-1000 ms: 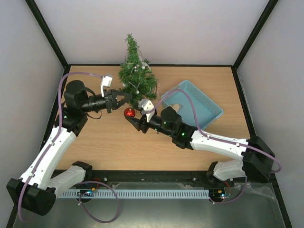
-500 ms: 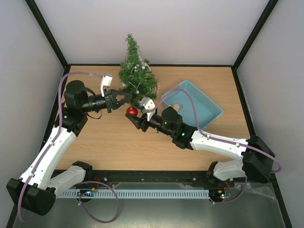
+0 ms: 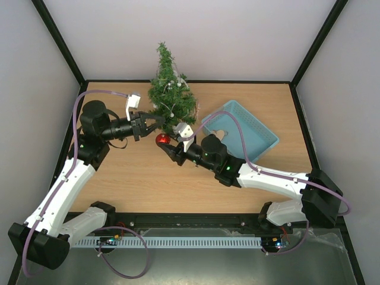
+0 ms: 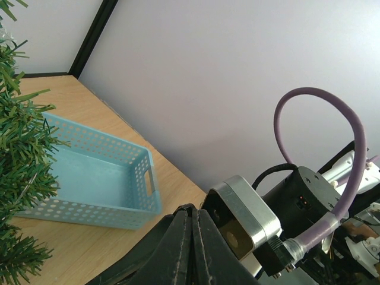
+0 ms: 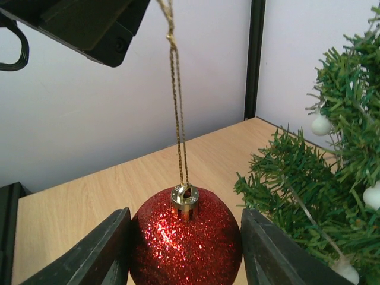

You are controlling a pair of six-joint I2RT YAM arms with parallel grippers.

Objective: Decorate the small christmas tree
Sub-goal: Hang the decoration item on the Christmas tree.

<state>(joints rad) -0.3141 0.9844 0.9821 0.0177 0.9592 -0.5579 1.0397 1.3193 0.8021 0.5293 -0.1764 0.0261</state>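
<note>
ok, left fingers (image 3: 158,122) pinch gold string loop (image 5: 176,107) of red glitter ball (image 5: 185,246); right fingers (image 3: 165,146) flank ball, contact unclear. small bushy green christmas tree (image 3: 169,95) probably light, tippy; steady it low.

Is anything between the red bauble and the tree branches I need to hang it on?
No separate object. The red glitter bauble hangs by its gold string loop from the shut left gripper, beside the small green Christmas tree. Only a right gripper finger flanks it on the tree side.
</note>
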